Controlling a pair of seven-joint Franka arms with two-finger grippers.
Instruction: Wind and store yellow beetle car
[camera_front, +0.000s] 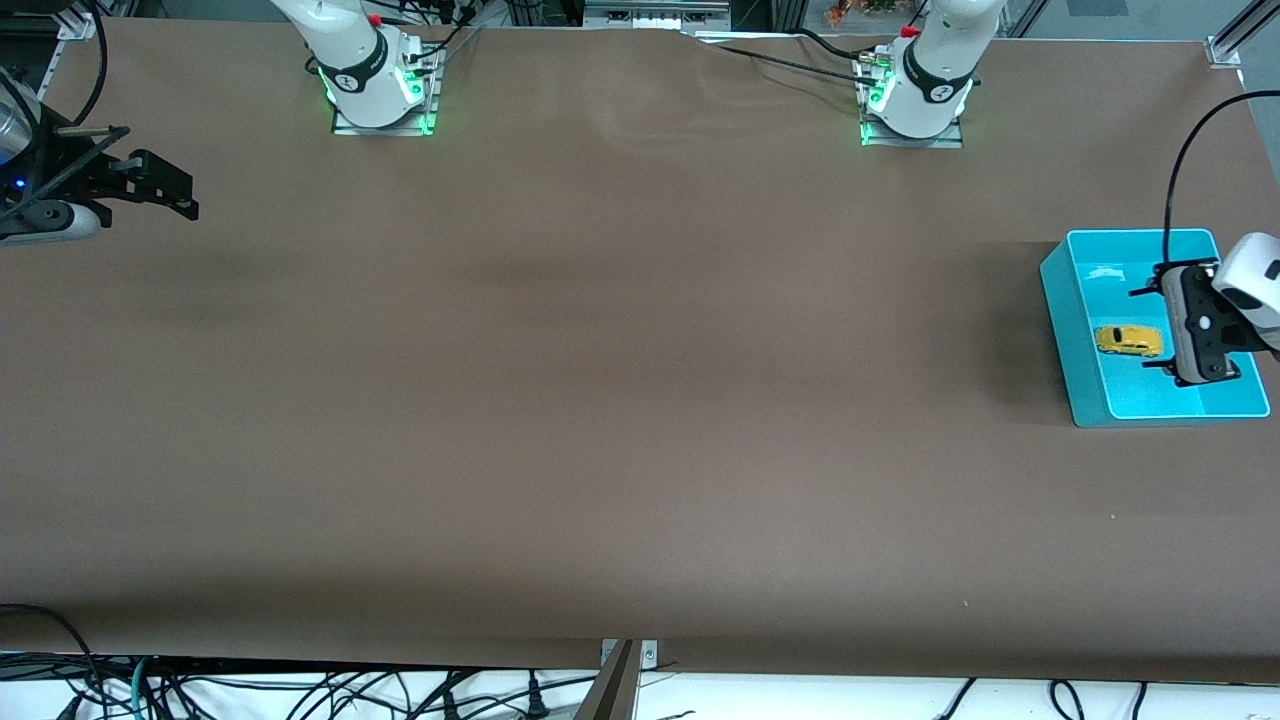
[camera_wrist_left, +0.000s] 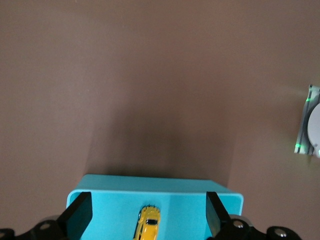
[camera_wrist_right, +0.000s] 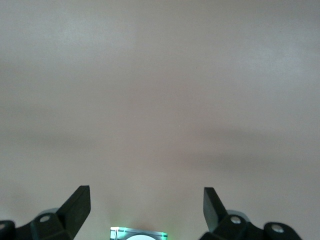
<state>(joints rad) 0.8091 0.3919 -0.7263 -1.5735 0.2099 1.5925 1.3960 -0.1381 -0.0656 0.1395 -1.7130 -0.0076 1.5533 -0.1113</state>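
yellow beetle car (camera_front: 1129, 341) sits in the teal bin (camera_front: 1062, 300) below left gripper (camera_front: 1153, 329) (fingers spread).

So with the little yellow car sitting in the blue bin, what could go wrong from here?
1. The left gripper hangs open right over the yellow beetle car in the teal bin; a careless move could knock or drag it.
2. The bin sits on the table's right side, and a nudge might shift it.
The right gripper waits open, away.

The yellow beetle car (camera_front: 1129, 341) lies in the blue bin (camera_front: 1062, 300).
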